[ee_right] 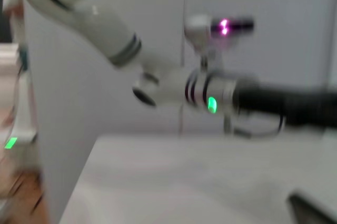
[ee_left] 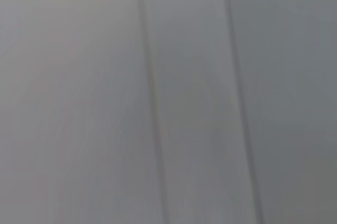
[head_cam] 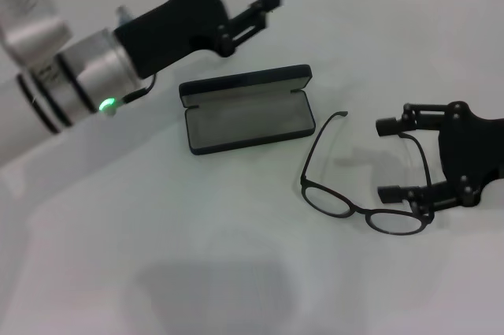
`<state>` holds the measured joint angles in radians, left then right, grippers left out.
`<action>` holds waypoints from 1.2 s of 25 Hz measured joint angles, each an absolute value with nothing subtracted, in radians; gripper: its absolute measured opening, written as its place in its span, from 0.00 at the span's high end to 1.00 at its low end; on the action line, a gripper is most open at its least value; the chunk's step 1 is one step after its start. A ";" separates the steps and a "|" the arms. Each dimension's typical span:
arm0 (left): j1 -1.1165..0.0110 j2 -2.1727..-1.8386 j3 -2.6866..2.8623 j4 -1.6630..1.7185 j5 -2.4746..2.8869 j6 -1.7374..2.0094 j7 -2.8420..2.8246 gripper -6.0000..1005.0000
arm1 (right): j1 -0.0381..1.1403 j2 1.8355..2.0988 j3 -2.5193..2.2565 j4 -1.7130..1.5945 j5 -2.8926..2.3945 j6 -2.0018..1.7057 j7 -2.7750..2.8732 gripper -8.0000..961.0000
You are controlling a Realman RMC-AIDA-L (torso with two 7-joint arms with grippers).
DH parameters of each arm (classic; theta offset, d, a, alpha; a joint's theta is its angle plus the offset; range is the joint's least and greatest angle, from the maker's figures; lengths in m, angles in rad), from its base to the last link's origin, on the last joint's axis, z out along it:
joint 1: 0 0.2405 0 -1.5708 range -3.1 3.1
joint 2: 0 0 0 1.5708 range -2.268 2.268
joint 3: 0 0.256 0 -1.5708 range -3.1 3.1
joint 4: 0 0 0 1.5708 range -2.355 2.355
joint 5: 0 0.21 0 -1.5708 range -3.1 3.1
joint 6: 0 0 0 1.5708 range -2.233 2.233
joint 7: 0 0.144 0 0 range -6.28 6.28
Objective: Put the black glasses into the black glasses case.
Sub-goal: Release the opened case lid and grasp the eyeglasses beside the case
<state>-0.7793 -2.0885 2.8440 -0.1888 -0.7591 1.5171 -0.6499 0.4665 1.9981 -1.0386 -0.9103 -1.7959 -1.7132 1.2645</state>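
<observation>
- Your right hand [head_cam: 398, 159] is hovering at the right edge of the worktop [head_cam: 197, 256], fingers spread open, nothing gripped yet.
- The black glasses [head_cam: 358, 185] are lying unfolded on the worktop directly in front of that hand; the right temple arm is running between its two fingers, and the right lens is just beside the lower finger. Whether a finger is touching the frame, you can't tell.
- The front of the glasses is facing you, with its long axis running left-right and tilting down to the right; the temple arms are pointing away from you.
- The black glasses case [head_cam: 246, 110] is lying open just left of the glasses and further back, near but apart; grey lining is showing, lid standing along the far side, long axis roughly left-right.
- Your left hand [head_cam: 236, 0] is hovering open above and behind the case, holding nothing, well apart from the glasses.
- The right hand is clearly nearer; judging from this, you're closing on the temple arm next, then carrying it left and back to the case.
</observation>
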 joint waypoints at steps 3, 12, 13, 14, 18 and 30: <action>-0.724 -2.089 2.843 -0.135 -0.815 1.480 -0.605 0.48 | 0.482 2.013 -1.110 -1.107 -1.955 -1.706 1.494 0.15; -0.699 -2.091 2.842 -0.111 -0.832 1.364 -0.606 0.48 | 0.619 2.017 -1.348 -1.241 -2.239 -1.677 1.862 0.25; -0.698 -2.091 2.842 -0.111 -0.834 1.360 -0.606 0.48 | 0.626 2.018 -1.371 -1.241 -2.249 -1.658 1.877 0.27; -0.697 -2.091 2.842 -0.110 -0.834 1.357 -0.607 0.48 | 0.629 2.019 -1.396 -1.239 -2.253 -1.641 1.886 0.28; -0.693 -2.091 2.842 -0.110 -0.835 1.356 -0.607 0.48 | 0.636 2.020 -1.498 -1.236 -2.257 -1.579 1.913 0.28; -0.682 -2.090 2.844 -0.110 -0.827 1.332 -0.608 0.48 | 0.639 2.026 -1.716 -1.233 -2.316 -1.419 2.011 0.33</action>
<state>-0.6817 -2.0895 2.8437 -0.1101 -0.8270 1.3323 -0.6077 0.6393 2.0257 -1.7163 -1.2326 -2.3156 -1.4189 2.0107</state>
